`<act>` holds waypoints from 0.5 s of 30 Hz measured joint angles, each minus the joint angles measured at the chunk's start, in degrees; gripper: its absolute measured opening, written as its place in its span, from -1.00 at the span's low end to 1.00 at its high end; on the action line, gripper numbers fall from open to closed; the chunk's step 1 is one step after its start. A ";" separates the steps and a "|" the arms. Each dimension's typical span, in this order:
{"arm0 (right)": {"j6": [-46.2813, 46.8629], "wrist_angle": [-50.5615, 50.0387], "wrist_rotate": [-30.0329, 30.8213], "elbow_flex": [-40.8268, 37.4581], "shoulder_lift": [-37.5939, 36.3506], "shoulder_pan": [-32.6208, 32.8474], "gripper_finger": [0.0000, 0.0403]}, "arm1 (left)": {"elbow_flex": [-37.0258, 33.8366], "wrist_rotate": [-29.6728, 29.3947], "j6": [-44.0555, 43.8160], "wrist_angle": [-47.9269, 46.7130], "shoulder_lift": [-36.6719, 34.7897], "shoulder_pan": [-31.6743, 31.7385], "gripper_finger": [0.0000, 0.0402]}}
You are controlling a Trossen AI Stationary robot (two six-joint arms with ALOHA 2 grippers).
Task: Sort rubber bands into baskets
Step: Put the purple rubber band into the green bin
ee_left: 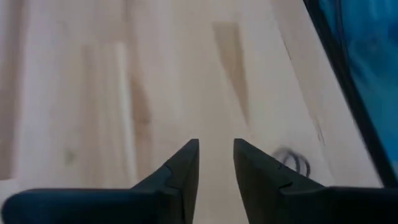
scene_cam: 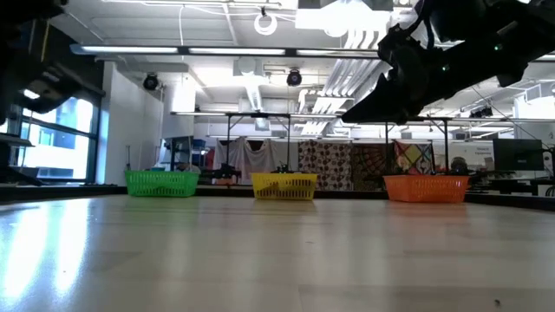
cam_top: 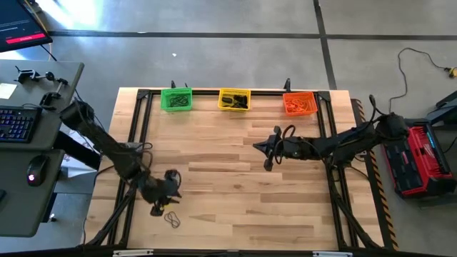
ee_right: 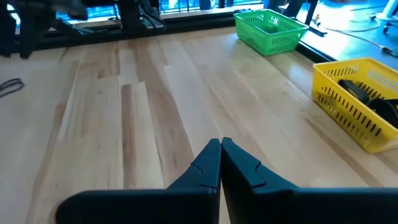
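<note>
- Left pincer (cam_top: 163, 200) low over table (cam_top: 235, 185), near front-left corner; fingers (ee_left: 186, 163) parted w/ a narrow gap, nothing between them.
- Key relation: dark rubber band (cam_top: 172, 220) lies flat on the wood just beside left pincer, on the side toward the table's front edge, slightly to its right. In left wrist view same band (ee_left: 293, 160) sits off to one side of the finger line, partly hidden behind one finger – not centred in the gap.
- Band looks like a flattened loop; long axis hard to tell.
- Left arm clearly nearer; right pincer (cam_top: 270, 148) well apart, mid-table toward the baskets, fingers closed on nothing, waiting.
- Baskets in a row at far edge: green basket (cam_top: 176, 99), yellow basket (cam_top: 233, 99), orange basket (cam_top: 299, 103), all well apart from the band; each already has contents.
- Judgement: next move needs a small sideways shift/turn of left pincer so the gap straddles the band, then down.
</note>
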 joint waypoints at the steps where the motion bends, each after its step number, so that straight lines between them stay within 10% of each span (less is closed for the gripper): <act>1: 0.47 0.01 0.01 0.00 -0.01 0.00 -1.00 | 0.01 0.01 0.50 0.55 1.41 -1.09 -0.53; 15: 0.83 0.03 -0.01 0.00 0.01 -0.04 -1.00 | 11.23 6.80 -1.04 -8.06 18.45 -8.54 -0.50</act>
